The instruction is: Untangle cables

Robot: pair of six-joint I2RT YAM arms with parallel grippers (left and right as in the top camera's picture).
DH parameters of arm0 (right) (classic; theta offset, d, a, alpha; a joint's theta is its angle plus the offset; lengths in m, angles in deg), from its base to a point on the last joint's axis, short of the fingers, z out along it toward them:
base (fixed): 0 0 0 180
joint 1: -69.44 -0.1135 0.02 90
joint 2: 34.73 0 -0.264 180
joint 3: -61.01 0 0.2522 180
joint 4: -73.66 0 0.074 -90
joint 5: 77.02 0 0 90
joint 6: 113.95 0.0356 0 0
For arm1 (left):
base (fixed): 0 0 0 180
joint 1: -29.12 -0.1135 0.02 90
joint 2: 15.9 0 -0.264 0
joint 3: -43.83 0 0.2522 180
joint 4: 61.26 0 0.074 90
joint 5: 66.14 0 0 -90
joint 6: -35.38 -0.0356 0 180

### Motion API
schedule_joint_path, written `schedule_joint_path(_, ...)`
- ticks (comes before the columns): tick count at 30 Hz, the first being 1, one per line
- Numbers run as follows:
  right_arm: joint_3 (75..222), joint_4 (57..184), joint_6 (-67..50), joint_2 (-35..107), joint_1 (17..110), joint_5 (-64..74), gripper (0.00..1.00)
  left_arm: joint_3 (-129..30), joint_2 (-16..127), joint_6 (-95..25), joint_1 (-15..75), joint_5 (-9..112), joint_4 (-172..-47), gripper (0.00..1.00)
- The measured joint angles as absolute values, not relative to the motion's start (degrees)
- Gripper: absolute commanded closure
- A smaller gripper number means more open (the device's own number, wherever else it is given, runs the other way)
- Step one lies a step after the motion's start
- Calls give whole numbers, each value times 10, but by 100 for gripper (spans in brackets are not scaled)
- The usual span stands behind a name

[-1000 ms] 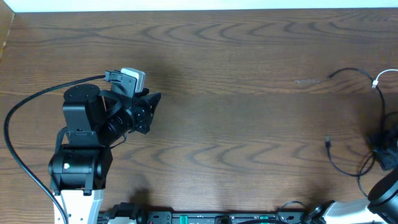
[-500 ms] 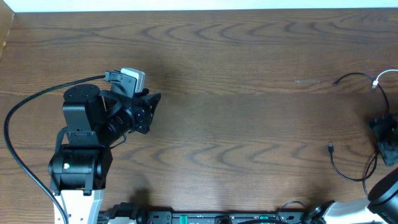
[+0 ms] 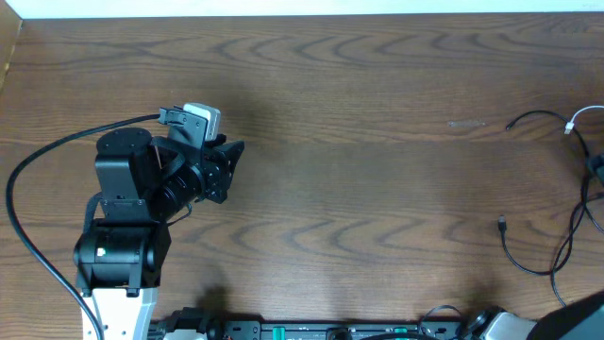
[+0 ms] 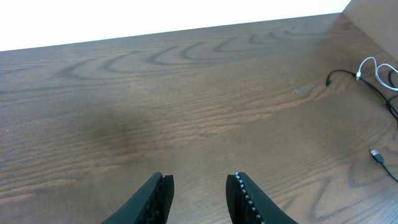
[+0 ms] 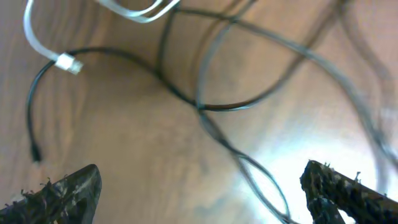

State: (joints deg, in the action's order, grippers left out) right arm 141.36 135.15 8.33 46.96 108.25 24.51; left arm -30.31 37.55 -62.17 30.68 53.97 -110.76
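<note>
The cables lie tangled at the table's right edge: a black cable curves beside the white cable, and another black cable with a small plug loops toward the front. In the right wrist view the white cable with its plug and crossing black cables lie under my right gripper, which is wide open with a black strand passing between its fingers, untouched. My left gripper hovers over bare wood far to the left, jaws apart and empty. Distant cables show in its view.
The left arm and its thick black wire occupy the left side. The table's back edge meets a white surface. Only the right arm's base shows overhead, at the bottom right corner.
My right gripper has opened wide and moved off the overhead view's right edge. The black cable near it shifted slightly and now lies loose. The left arm has not moved.
</note>
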Motion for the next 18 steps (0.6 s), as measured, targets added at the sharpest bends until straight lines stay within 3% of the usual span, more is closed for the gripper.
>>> schedule_joint_path(8,1414,1339,47,404,1029,229,1,-303,376,-609,307,509,-1079,66)
schedule_joint_path(18,1413,1308,-54,289,769,188,1,-303,374,-554,307,381,-1062,66)
